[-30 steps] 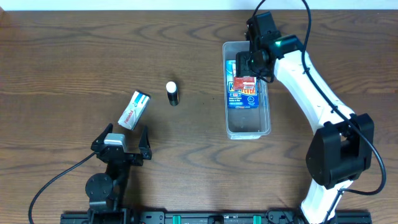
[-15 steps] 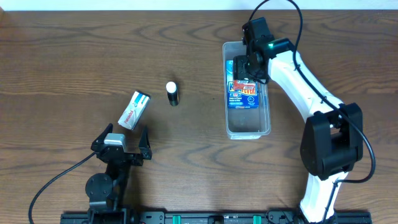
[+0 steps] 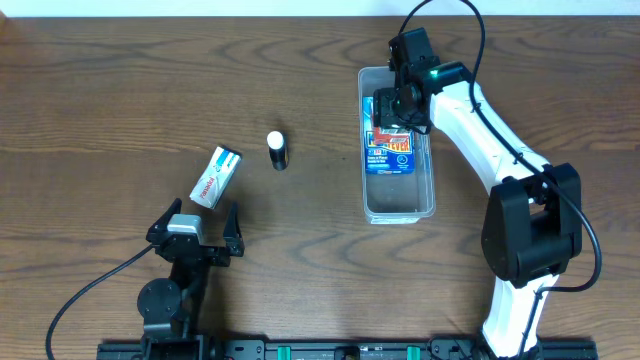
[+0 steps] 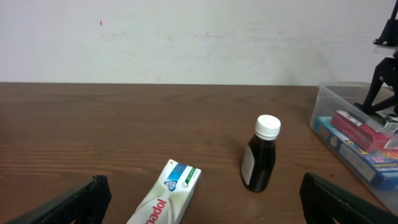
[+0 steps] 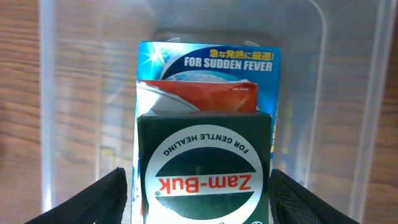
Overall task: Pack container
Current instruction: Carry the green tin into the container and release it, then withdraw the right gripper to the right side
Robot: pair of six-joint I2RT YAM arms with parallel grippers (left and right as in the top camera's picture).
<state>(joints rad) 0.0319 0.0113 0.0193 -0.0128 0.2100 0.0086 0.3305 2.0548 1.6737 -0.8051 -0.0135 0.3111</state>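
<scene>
**Green box just released in the container's far end**

Seen from above, the clear container (image 3: 398, 195) lies at 2 o'clock on the table (image 3: 120, 100), its long side running 12 to 6. The right claw (image 3: 398, 105) hangs over its 12 o'clock end, its fingers just opened around a green box (image 5: 204, 180). The box sits close under the wrist camera, above what lies in the container. A blue box (image 5: 208, 59) lies flat on the container floor with a red packet (image 5: 196, 96) on top of it.

A small dark bottle (image 3: 277, 150) with a white cap stands upright at 10 o'clock. A Panadol box (image 3: 216, 176) lies at 9 o'clock, well apart from the container. The left claw (image 3: 197, 222) sits at 8 o'clock, just beside the Panadol box, its fingers spread wide with nothing between them.
</scene>
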